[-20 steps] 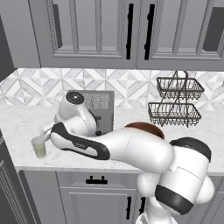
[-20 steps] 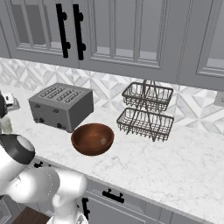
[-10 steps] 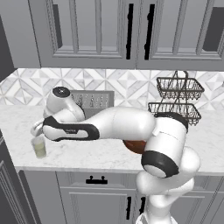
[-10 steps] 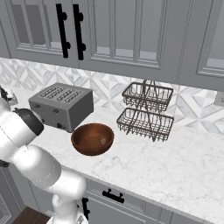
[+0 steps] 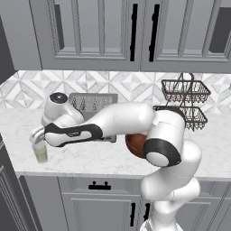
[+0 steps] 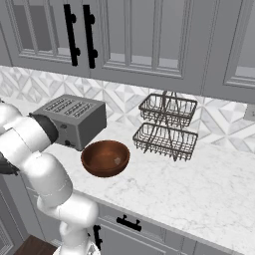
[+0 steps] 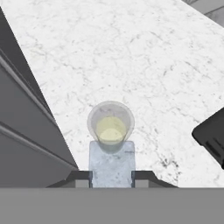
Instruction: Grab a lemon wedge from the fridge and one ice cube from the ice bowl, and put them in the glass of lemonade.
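My pincer (image 7: 112, 178) grips a pale translucent ice cube (image 7: 111, 164) just above the small clear lemonade glass (image 7: 110, 127); drop remains, lemon wedge unconfirmed.

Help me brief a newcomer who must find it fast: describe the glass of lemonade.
On the white marble counter, look at its far left end, left of the grey toaster. The glass of lemonade stands there under the gripper, which holds an ice cube. It is the lone small clear tumbler with pale yellow-green liquid.

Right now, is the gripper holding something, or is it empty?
It is holding something: in the hand view the gripper is shut on a pale ice cube, directly above the upright glass of lemonade on the counter.
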You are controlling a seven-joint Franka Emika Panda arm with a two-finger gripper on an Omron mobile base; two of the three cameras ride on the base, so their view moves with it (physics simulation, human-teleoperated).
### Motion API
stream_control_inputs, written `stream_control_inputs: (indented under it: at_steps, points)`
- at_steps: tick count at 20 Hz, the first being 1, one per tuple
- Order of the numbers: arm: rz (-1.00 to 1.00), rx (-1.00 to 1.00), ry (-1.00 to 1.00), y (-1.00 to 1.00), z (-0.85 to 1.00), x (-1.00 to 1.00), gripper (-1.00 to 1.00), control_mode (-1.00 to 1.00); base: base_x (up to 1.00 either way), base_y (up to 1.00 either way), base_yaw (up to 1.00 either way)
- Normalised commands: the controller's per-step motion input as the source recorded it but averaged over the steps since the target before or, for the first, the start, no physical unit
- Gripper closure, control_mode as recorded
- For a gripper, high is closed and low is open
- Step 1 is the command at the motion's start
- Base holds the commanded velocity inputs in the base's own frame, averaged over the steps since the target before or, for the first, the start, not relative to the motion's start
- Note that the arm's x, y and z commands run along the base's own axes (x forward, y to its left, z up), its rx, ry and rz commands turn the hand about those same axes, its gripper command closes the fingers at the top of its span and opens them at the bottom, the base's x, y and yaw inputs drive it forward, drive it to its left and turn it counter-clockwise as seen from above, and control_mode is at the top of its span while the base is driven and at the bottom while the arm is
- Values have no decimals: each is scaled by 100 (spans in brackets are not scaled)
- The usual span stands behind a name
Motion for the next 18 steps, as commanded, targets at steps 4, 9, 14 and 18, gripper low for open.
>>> stream_control_inputs:
  at_steps: [4,9,14,18]
  points:
    - [0,0,0,0,-2,1,100,-100,0,0,0]
    - [0,0,0,1,0,1,100,-100,0,0,0]
    - [0,0,0,2,0,11,100,-100,0,0,0]
    - [0,0,0,0,0,15,100,-100,0,0,0]
